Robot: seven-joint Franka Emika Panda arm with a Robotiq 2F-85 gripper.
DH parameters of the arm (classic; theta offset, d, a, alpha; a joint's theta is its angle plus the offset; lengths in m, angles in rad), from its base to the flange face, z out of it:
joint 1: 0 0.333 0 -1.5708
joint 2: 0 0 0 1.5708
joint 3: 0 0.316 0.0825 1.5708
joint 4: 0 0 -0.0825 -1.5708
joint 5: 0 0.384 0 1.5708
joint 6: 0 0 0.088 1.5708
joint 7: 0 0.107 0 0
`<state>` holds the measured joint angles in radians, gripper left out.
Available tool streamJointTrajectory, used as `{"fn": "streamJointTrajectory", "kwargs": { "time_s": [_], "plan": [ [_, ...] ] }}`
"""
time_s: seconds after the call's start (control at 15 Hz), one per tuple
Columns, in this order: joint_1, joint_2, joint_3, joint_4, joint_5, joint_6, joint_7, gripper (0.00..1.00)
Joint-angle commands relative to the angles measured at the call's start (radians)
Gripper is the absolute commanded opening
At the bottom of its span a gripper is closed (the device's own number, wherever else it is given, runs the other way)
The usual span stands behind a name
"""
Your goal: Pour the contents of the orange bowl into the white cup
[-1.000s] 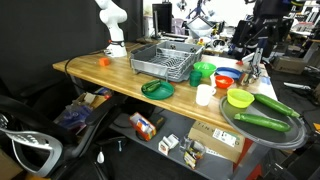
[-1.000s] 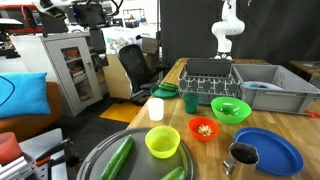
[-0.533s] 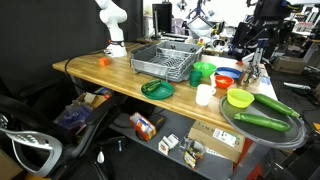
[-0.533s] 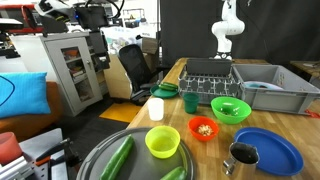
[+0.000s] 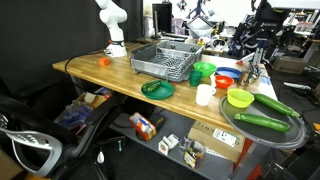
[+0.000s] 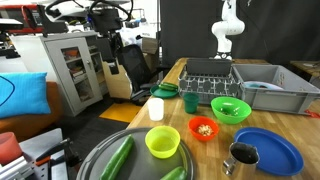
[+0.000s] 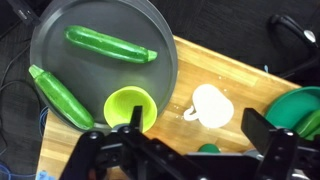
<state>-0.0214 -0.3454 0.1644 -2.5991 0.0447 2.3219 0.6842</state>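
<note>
Your arm (image 6: pixel 105 25): raised high above the counter's (image 7: pixel 205 65) end; gripper (image 7: pixel 182 152) wide open, empty, pointed down toward the white cup (image 7: pixel 212 105).

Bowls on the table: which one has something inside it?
The orange bowl, standing between the yellow-green bowl and the green bowl. It shows pale bits at its bottom.

Wooden table (image 5: pixel 90 72) crowded with dishware, tray of zucchinis at one end.
Two green zucchinis (image 7: pixel 110 43) are laid on a round grey tray (image 7: pixel 150 15); a yellow-green bowl (image 7: pixel 130 105) is seen at its rim. A green bowl (image 6: pixel 231 109), blue plate (image 6: pixel 268 150) and metal cup (image 6: pixel 243 155) are placed nearby; a dish rack (image 6: pixel 210 75) and grey tub (image 6: pixel 270 88) are set farther back.
</note>
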Motion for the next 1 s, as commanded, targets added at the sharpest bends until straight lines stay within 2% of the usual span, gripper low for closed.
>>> {"fn": "streamJointTrajectory", "kwargs": {
  "time_s": [0.0,0.27,0.33,0.53,0.93],
  "plan": [
    [-0.066,0.084,-0.041,0.025,-0.004,0.102,0.102,1.0],
    [-0.134,0.19,-0.098,0.055,-0.03,0.228,0.249,1.0],
    [-0.108,0.143,-0.113,0.03,-0.019,0.195,0.17,1.0],
    [-0.11,0.189,-0.125,0.051,-0.02,0.22,0.223,1.0],
    [-0.108,0.189,-0.122,0.055,-0.02,0.22,0.236,1.0]
  ]
}}
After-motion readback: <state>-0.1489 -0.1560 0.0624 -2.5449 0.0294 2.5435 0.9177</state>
